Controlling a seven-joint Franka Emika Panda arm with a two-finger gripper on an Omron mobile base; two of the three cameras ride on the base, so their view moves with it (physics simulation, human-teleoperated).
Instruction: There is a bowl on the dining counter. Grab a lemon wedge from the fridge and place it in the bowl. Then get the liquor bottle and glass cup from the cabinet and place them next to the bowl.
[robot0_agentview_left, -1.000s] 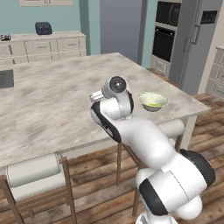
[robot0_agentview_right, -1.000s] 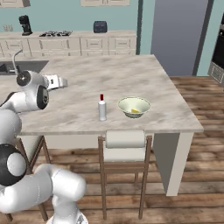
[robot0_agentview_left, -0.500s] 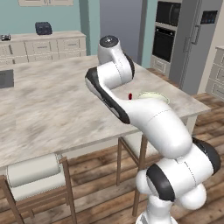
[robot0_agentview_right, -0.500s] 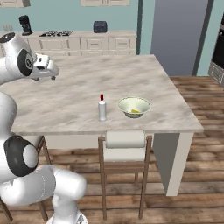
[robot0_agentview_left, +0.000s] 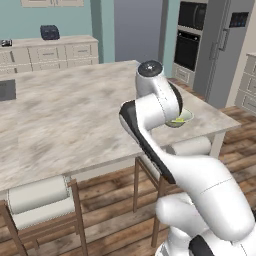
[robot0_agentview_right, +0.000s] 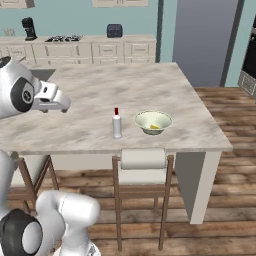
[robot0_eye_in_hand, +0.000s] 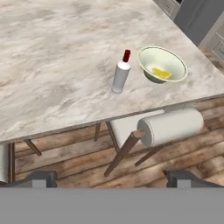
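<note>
On the dining counter (robot0_agentview_right: 95, 92) the pale bowl (robot0_agentview_right: 153, 120) holds the yellow lemon wedge (robot0_agentview_right: 155, 127). The liquor bottle (robot0_agentview_right: 117, 123), white with a red cap, stands upright a little to the left of the bowl. In the hand view the bottle (robot0_eye_in_hand: 120, 73), the bowl (robot0_eye_in_hand: 162, 64) and the wedge (robot0_eye_in_hand: 161, 73) lie ahead of my gripper (robot0_eye_in_hand: 111, 178), whose jaws are wide open and empty. From the right base camera my gripper (robot0_agentview_right: 59, 102) hovers above the counter's near left part, well left of the bottle. My arm partly hides the bowl (robot0_agentview_left: 181, 118). The grey fridge (robot0_agentview_left: 222, 47) stands far right. The glass cup is out of view.
A cushioned stool (robot0_agentview_right: 143, 165) is tucked under the counter edge below the bowl, and another stool (robot0_agentview_left: 37, 200) stands further left. Black ovens (robot0_agentview_left: 187, 35) sit beside the fridge. Base cabinets with a stove (robot0_agentview_right: 62, 39) and a toaster (robot0_agentview_right: 114, 31) line the back wall.
My arm has unfolded from a low pose, swung upward, and now stands in front of the bowl in the left base view. The hand rose, then dropped back. Bottle and bowl are unmoved.
</note>
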